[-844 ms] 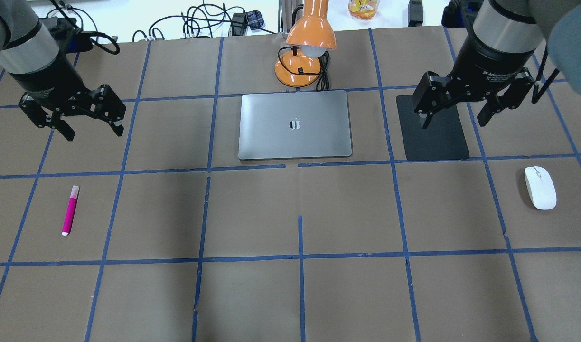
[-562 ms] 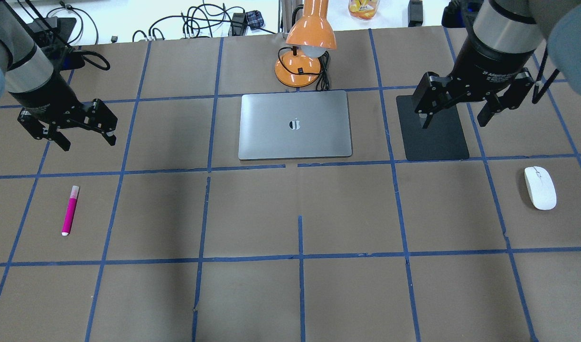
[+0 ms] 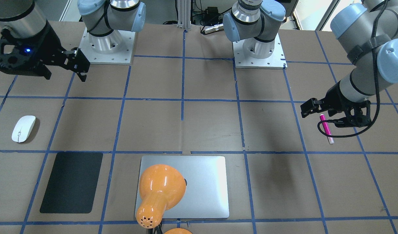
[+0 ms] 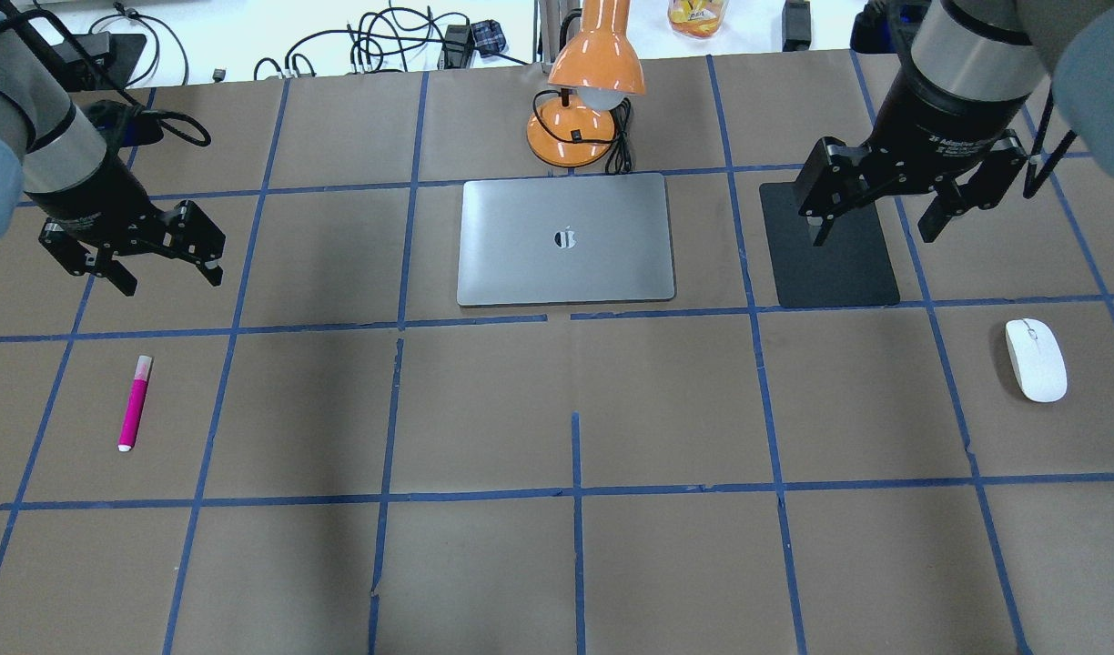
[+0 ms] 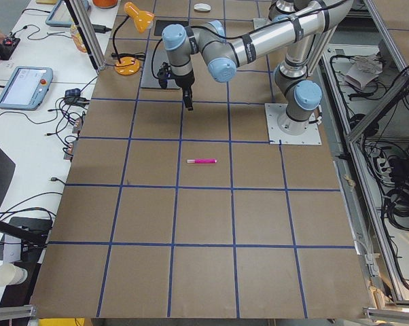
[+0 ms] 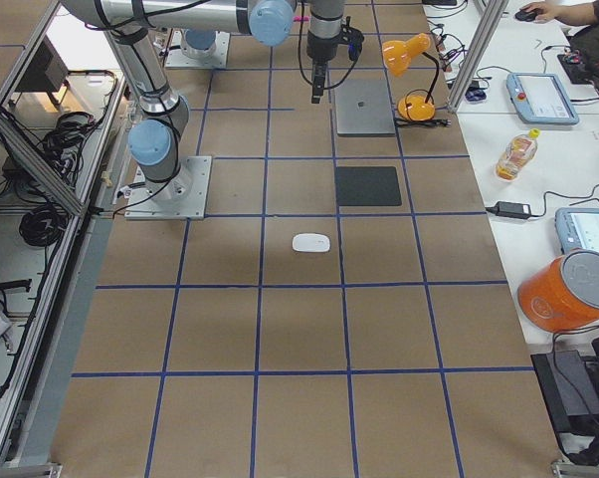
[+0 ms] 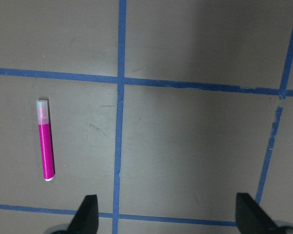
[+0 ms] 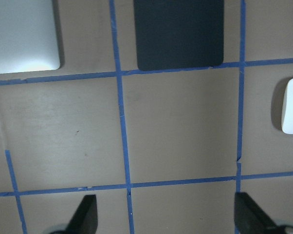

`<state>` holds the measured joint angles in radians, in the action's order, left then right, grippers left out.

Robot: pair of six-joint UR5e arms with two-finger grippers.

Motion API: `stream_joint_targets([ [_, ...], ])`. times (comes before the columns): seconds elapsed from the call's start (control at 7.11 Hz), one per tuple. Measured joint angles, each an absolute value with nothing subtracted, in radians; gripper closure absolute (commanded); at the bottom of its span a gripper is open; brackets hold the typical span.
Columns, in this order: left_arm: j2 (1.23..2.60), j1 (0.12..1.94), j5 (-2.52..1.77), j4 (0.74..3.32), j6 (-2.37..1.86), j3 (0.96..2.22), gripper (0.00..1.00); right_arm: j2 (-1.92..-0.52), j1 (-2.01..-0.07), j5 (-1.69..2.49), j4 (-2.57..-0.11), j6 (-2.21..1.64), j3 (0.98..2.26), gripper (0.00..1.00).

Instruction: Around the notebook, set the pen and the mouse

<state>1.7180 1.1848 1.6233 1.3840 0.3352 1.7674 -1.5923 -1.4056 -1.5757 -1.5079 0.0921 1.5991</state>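
I read places as a dial on the overhead view, centred on the notebook, which lies flat and closed on the table. The pen lies at 8 o'clock, well apart from it, its pale cap end pointing to 12. The mouse sits at 4 o'clock, also well apart.

My left gripper hangs above the table with its fingers spread wide and nothing between them. The pen lies at 6 o'clock from it. In my left wrist view the pen is outside my fingertips, off toward 10 o'clock.

My right gripper is also spread wide and empty, and hovers over bare table beside the black mat. The mouse is at 4 o'clock from it.

The mat lies at 3 o'clock of the notebook, near it but not touching. An orange desk lamp stands at 12 o'clock, just beside the notebook's far edge. In the front-facing view its shade hides part of the lid. Brown table crossed by blue tape lines lies between pen and notebook, and between mouse and notebook.
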Motion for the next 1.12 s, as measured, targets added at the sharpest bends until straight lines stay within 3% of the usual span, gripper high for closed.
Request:
stream_joint_targets([
  [0.7, 1.850, 0.959, 1.625, 0.933, 0.699, 2.025, 0.00, -1.376, -1.113, -1.595, -1.794, 0.301, 1.641, 0.00],
  [0.84, 1.866, 0.934, 1.625, 0.903, 0.733, 2.044, 0.12, -1.334, -1.072, -1.601, -1.860, 0.321, 1.672, 0.00],
  [0.98, 1.881, 0.923, 1.625, 0.865, 0.750, 2.053, 0.37, -1.306, -1.042, -1.605, -1.936, 0.345, 1.719, 0.00],
  [1.12, 1.897, 0.918, 1.625, 0.817, 0.765, 2.056, 0.68, -1.285, -1.019, -1.612, -2.031, 0.371, 1.778, 0.00],
])
